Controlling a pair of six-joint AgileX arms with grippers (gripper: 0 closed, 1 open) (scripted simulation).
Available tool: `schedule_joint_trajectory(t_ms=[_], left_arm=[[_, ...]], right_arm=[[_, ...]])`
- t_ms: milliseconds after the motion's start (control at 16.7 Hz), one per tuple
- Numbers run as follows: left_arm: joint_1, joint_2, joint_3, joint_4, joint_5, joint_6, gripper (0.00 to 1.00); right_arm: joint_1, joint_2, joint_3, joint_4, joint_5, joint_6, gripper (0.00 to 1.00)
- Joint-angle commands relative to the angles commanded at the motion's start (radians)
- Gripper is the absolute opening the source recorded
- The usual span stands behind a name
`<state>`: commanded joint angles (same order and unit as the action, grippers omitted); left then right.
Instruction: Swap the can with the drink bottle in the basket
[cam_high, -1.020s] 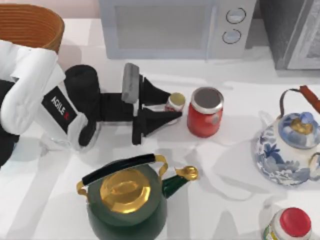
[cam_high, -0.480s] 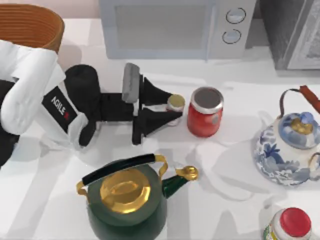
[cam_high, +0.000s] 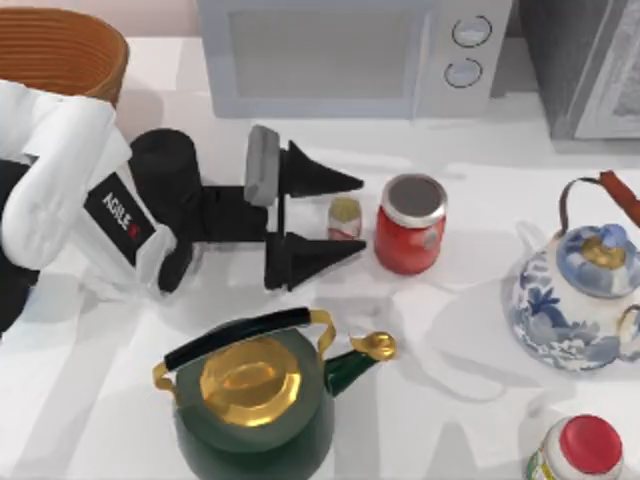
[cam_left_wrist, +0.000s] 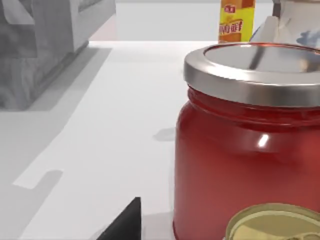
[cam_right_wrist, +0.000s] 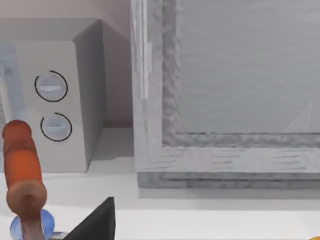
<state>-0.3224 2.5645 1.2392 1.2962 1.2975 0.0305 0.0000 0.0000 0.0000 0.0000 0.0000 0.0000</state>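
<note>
Left claw (cam_high: 345, 216) sits spread open around the tiny white gold-topped can, released on the bench beside the short red silver-topped jar (cam_high: 410, 224); next likely retreat, then grasp drink bottle in the woven wicker basket (cam_high: 60, 50).

On the white table (cam_high: 470, 300), the left arm's black two-finger gripper (cam_high: 345, 215) lies level with its fingers spread wide apart. The tiny white can with red print and a pale gold top (cam_high: 344, 217) stands between the fingertips, touching neither. Just to its right stands the short red jar with a silver-grey lid (cam_high: 410, 224). The round tan wicker basket (cam_high: 60, 50) sits in the far left corner. A dark green kettle with a gold lid (cam_high: 255, 400) stands at the near edge.
</note>
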Motion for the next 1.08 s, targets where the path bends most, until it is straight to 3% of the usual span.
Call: schedule_joint_trajectory(t_ms=[600, 840, 1080], left_arm=[[0.014, -0.028, -0.028, -0.012, -0.026, 0.006, 1.00], [0.054, -0.204, -0.179, -0.078, -0.174, 0.032, 1.00], [0.104, -0.541, -0.411, -0.212, -0.405, 0.058, 1.00]], right_arm=[[0.000, 0.000, 0.000, 0.000, 0.000, 0.000, 1.00], [0.000, 0.000, 0.000, 0.000, 0.000, 0.000, 1.00], [0.000, 0.000, 0.000, 0.000, 0.000, 0.000, 1.00]])
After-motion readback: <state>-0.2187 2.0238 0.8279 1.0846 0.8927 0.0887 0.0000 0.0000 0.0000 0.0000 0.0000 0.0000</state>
